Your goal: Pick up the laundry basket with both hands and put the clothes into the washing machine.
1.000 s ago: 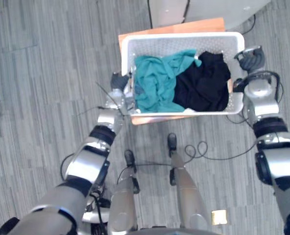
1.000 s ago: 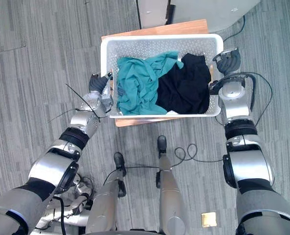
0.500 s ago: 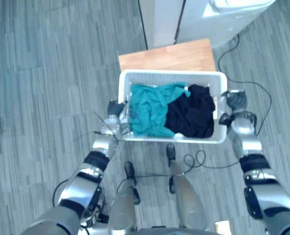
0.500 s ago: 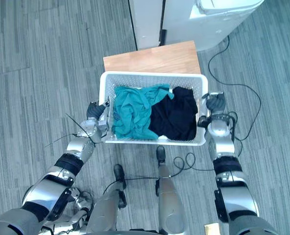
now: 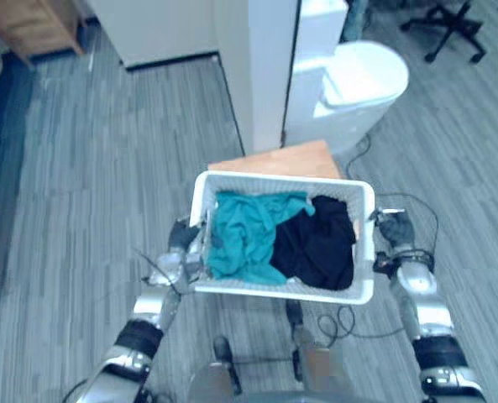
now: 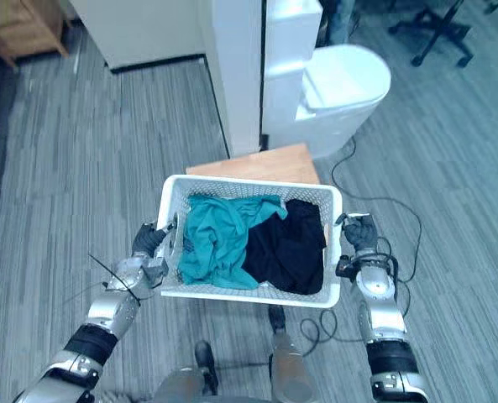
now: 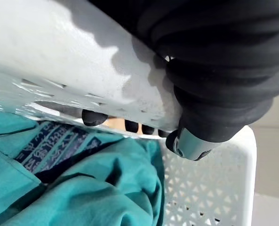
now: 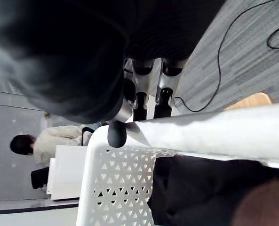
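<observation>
Nearest, the left hand grips the left short side of the white laundry basket. Its wrist view shows the fingers hooked through the handle slot below the rim, with the dark fingertips inside against the perforated wall. The right hand clamps the opposite short side. In its wrist view the thumb lies on top of the rim and the fingers reach under it on the outside.

Between the two hands the basket holds two garments. A crumpled teal garment fills the left half and runs up to the left wall. A black garment fills the right half and touches the teal one along the middle.

Just beyond, the basket's far rim overlaps the near edge of a wooden tabletop. I cannot tell whether the two touch. Behind that stands a white column, and beside it, to the right, the white washing machine with its lid down. An office chair stands farthest off on the grey plank floor.
</observation>
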Available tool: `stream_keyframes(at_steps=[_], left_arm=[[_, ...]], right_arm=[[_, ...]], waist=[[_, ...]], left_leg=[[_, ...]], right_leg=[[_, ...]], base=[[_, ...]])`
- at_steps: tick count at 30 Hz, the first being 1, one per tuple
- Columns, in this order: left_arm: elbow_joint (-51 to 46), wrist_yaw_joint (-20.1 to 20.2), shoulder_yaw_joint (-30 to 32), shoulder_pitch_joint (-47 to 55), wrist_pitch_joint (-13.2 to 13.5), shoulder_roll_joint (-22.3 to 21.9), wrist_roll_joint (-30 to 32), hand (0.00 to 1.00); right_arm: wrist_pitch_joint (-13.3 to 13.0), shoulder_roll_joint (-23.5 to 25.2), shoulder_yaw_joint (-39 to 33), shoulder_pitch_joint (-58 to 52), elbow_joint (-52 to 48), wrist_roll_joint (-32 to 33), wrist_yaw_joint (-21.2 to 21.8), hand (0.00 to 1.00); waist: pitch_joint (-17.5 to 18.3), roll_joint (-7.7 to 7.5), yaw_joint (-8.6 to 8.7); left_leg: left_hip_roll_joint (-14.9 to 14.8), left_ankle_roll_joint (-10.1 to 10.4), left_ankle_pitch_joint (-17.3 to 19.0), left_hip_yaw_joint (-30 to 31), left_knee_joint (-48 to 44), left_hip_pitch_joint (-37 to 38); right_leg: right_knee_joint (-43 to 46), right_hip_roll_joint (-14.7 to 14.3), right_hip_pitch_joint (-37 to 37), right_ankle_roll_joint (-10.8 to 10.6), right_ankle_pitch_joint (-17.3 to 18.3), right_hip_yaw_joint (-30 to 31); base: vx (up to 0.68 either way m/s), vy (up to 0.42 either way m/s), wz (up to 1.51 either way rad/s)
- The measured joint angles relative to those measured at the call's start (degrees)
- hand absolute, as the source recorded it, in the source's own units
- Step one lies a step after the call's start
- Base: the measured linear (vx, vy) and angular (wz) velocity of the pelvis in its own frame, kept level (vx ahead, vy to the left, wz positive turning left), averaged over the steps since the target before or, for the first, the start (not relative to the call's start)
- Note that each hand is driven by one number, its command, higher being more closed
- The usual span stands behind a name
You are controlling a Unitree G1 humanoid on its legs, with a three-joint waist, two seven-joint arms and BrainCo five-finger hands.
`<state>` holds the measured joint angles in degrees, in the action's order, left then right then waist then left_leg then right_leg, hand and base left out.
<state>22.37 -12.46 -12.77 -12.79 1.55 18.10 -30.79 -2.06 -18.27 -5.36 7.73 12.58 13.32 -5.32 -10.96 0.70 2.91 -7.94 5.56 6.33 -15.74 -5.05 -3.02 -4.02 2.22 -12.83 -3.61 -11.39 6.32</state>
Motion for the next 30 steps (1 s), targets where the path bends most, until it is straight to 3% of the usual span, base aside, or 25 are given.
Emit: stream_keyframes(at_steps=[4,8,13,16,18,20,21,23,26,27,28,29,30], left_arm=[[-0.3,1.3,1.4,4.2,0.0,-2.1,-0.1,1.0],[-0.5,2.1,2.3,7.6,-0.1,-4.5,-0.8,1.0],[-2.5,2.5,3.5,12.2,-0.1,-6.4,-1.2,1.0],[-5.4,2.6,3.9,13.6,-0.1,-7.0,-1.2,1.0],[-7.0,3.4,4.4,14.9,-0.1,-6.7,-1.1,1.0],[-7.4,4.0,4.3,15.5,-0.1,-7.0,-1.1,1.0],[-7.4,4.0,4.4,16.6,-0.2,-7.2,-1.1,1.0],[-8.6,4.0,4.5,17.8,-0.2,-7.2,-1.0,1.0],[-11.5,4.1,5.8,19.4,-0.2,-7.0,-0.5,1.0],[-11.5,4.2,5.9,19.4,-0.2,-7.0,-0.5,1.0],[-11.4,4.6,6.0,19.8,-0.5,-7.1,-0.1,1.0],[-11.4,5.2,6.1,20.0,-0.6,-6.8,0.4,1.0],[-11.4,5.5,6.1,20.1,-0.6,-6.6,0.7,1.0]], right_arm=[[-0.2,0.1,-0.8,-2.1,-2.0,-0.6,1.8,1.0],[-0.3,0.0,-0.8,-3.0,-3.5,-0.7,2.6,1.0],[-1.8,-0.3,-0.9,-5.1,-5.8,-0.6,4.0,1.0],[-2.1,-0.7,-1.9,-5.4,-6.2,-0.6,4.4,1.0],[-2.1,0.0,-2.5,-5.7,-6.2,-0.6,4.8,1.0],[-2.2,0.9,-3.7,-6.0,-6.6,-0.6,5.5,1.0],[-2.6,2.9,-4.4,-7.3,-7.3,-0.6,5.4,1.0],[-3.1,4.2,-4.7,-7.8,-7.5,-0.6,5.4,1.0],[-3.1,4.7,-4.8,-9.1,-9.7,-0.5,5.5,1.0],[-3.2,5.1,-4.9,-9.5,-9.7,-0.5,5.5,1.0],[-3.1,6.0,-5.3,-11.2,-10.2,-0.4,5.5,1.0],[-3.1,7.3,-5.8,-13.2,-11.6,-0.4,5.5,1.0],[-3.1,7.8,-5.7,-14.1,-12.3,-0.4,5.5,1.0]], waist=[[2.0,0.15,1.06],[2.2,0.35,0.94],[2.8,0.96,0.53],[3.0,1.44,-0.77],[3.6,1.66,-0.78],[3.7,2.5,-1.22],[4.6,3.9,-1.39],[4.6,3.95,-1.25],[4.8,4.29,-1.92],[4.4,3.56,-1.94],[4.4,2.4,-1.63],[4.1,2.22,-1.4],[4.3,1.46,-0.78]], left_leg=[[0.0,-0.1,0.3,0.0,0.1,2.8],[-0.2,-0.1,0.4,0.2,-0.1,4.8],[-1.9,-0.5,3.3,2.5,-11.3,1.8],[-3.0,-3.1,1.5,3.0,-23.1,-4.2],[-1.9,-3.1,-0.7,3.4,-19.4,-3.2],[-1.3,-2.2,3.7,5.4,-28.3,-2.7],[1.3,-0.4,7.2,10.0,-27.0,0.2],[2.7,-0.8,10.0,15.8,-24.3,1.8],[4.1,-2.6,16.2,22.0,-21.4,1.5],[4.6,-2.9,16.7,21.2,-21.3,1.2],[5.2,-4.5,15.9,19.5,-19.5,1.5],[5.0,-5.8,14.0,17.6,-16.7,1.7],[5.0,-5.7,13.1,16.5,-15.6,1.8]], right_leg=[[2.1,0.1,1.7,-0.5,1.5,0.0],[6.9,-0.1,1.7,-0.1,4.4,-0.1],[14.6,-0.9,1.6,1.1,9.9,-2.4],[18.8,-0.1,0.4,1.9,11.8,-3.3],[17.3,0.2,0.9,2.4,11.6,-3.2],[16.0,-0.2,1.6,3.7,9.9,-3.8],[15.8,-1.8,1.7,3.6,9.2,-3.1],[15.8,-3.2,0.6,3.1,7.9,-1.4],[15.0,-6.4,-3.7,0.2,5.4,4.4],[13.8,-6.3,-3.6,-0.8,4.7,5.9],[9.6,-5.9,-2.6,-2.6,5.1,8.9],[9.3,-6.4,-2.9,-4.0,5.4,10.2],[11.5,-6.4,-3.6,-3.5,4.9,10.5]], base=[[0.0,0.005,-0.02],[-0.01,0.004,0.02],[-0.03,-0.034,0.23],[-0.12,-0.101,0.2],[-0.09,-0.069,0.23],[-0.09,0.0,-0.02],[-0.11,0.016,-0.26],[-0.13,0.034,-0.57],[-0.23,0.044,-0.97],[-0.39,0.092,-1.1],[-0.3,0.074,-0.97],[-0.32,0.074,-0.86],[-0.17,0.038,-0.64]])
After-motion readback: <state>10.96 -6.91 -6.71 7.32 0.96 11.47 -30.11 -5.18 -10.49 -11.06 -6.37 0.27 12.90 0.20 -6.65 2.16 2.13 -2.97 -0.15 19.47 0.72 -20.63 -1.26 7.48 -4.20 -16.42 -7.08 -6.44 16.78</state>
